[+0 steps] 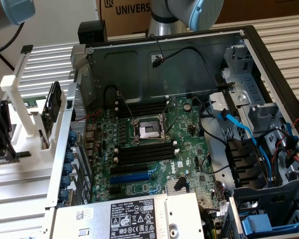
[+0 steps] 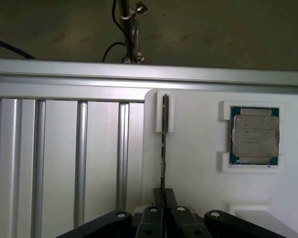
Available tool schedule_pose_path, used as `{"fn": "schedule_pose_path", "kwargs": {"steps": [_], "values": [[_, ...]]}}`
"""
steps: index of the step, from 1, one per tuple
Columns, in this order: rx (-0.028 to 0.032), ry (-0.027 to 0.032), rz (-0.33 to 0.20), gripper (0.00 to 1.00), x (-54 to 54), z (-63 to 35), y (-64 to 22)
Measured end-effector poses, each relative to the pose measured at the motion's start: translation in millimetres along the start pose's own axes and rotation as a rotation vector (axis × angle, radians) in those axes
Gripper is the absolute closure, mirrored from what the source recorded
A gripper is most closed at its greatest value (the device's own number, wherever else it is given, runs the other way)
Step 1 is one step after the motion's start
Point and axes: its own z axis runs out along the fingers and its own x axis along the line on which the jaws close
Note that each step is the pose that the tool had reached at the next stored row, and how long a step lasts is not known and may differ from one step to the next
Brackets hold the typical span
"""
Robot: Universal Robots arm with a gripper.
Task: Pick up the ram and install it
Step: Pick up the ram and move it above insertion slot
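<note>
White moulded plastic forms a flat holder (image 2: 198, 163) lying on the ribbed aluminium counter (image 2: 59, 153). The ram stick (image 2: 164, 144) stands in it on edge. In the wrist view it reads as a thin dark strip, so its face and label are not visible. Its far end sits inside a small white bracket (image 2: 165, 111) raised from the holder. The near end runs in between the black fingers (image 2: 158, 197) of the tool (image 2: 164, 193). These fingers are pressed in against both sides of the stick with no gap showing, pinching it while it rests in the bracket. Just beside the stick, in a square recess of the same holder, lies a silver-topped processor chip (image 2: 255, 135) with a green border.

In the exterior view, an open black-and-grey computer case (image 1: 139, 64) lies on its side, right next to the holder, towards the exterior view's right. Its green motherboard (image 1: 189, 124) faces up and carries rows of long black memory slots (image 1: 144, 152) with white end clips. No stick is seated in them. A bright blue connector slot (image 1: 132, 177) lies just below them, near a silver power supply (image 1: 134, 214) with a dark label.
</note>
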Motion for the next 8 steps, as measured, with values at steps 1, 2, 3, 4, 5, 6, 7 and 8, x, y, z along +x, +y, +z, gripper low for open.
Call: {"fn": "schedule_pose_path", "kwargs": {"steps": [1,2,3,4,5,6,7,8], "values": [[0.0001,-0.0001,0.000,0.87,-0.1,-3.1,0.1],[0.0000,-0.0001,0.000,0.87,-0.2,-5.6,0.2],[0.0000,0.0000,0.000,0.87,-0.4,-8.4,0.3],[-0.0002,0.0001,0.000,0.87,-0.5,-11.6,0.4],[0.0000,0.0000,0.000,0.87,-0.7,-15.2,0.5],[0.0001,0.0000,0.000,0.87,-0.8,-18.6,0.6],[-0.0001,0.0001,0.000,0.87,-1.0,-22.5,0.7],[0.0000,0.0001,0.000,0.87,-1.2,-26.2,0.9]]}}
